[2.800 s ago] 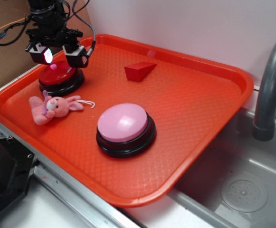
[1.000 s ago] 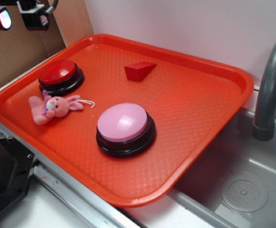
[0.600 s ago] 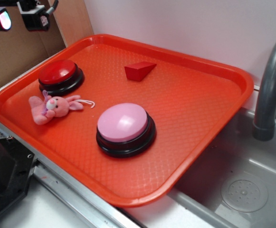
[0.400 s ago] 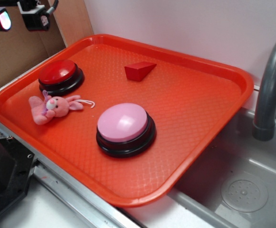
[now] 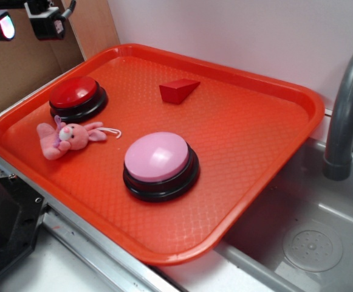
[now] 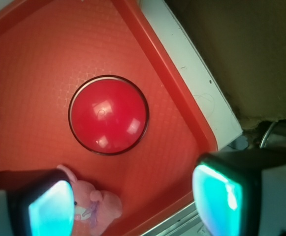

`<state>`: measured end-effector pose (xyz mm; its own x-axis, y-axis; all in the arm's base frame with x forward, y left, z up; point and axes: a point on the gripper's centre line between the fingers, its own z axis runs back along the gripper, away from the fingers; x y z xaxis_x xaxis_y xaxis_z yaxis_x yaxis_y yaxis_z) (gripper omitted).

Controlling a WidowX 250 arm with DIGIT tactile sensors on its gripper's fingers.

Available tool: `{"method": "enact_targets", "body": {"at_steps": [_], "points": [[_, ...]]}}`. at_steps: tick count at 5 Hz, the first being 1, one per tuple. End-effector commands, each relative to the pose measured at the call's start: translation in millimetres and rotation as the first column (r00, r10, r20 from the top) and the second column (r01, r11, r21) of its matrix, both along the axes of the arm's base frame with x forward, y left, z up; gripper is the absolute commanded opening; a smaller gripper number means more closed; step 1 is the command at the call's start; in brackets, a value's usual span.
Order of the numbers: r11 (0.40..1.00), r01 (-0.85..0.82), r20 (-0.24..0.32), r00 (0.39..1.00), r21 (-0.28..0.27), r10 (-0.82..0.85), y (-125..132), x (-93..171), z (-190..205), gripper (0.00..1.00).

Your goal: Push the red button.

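The red button [image 5: 73, 92] is a glossy dark-red dome on a black ring base, at the far left of the orange tray [image 5: 255, 140]. In the wrist view the red button [image 6: 108, 114] lies straight below, fully uncovered. My gripper [image 5: 24, 23] hangs high above the tray's left corner, well clear of the button. It is open, its two fingers spread wide with nothing between them. In the wrist view the gripper [image 6: 135, 206] shows its glowing fingertips [image 6: 216, 199] at both lower corners.
A larger pink-domed button [image 5: 159, 159] sits mid-tray. A pink plush bunny [image 5: 67, 137] lies just in front of the red button, and a small red wedge block [image 5: 177, 90] rests at the back. A grey sink [image 5: 310, 231] with a faucet [image 5: 346, 103] is to the right.
The gripper was down on the red button 2.8 s ago and has since risen high to the upper left. Over the last second it has barely moved.
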<state>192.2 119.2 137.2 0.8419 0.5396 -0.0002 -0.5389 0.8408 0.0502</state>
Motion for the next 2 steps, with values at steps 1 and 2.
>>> {"method": "enact_targets", "body": {"at_steps": [1,2], "points": [[0.998,-0.031,0.038,0.999,0.049,0.029,11.7,3.2,13.7,1.0],[0.998,0.008,0.045,0.999,0.063,-0.011,3.5,1.5,14.0,1.0]]}}
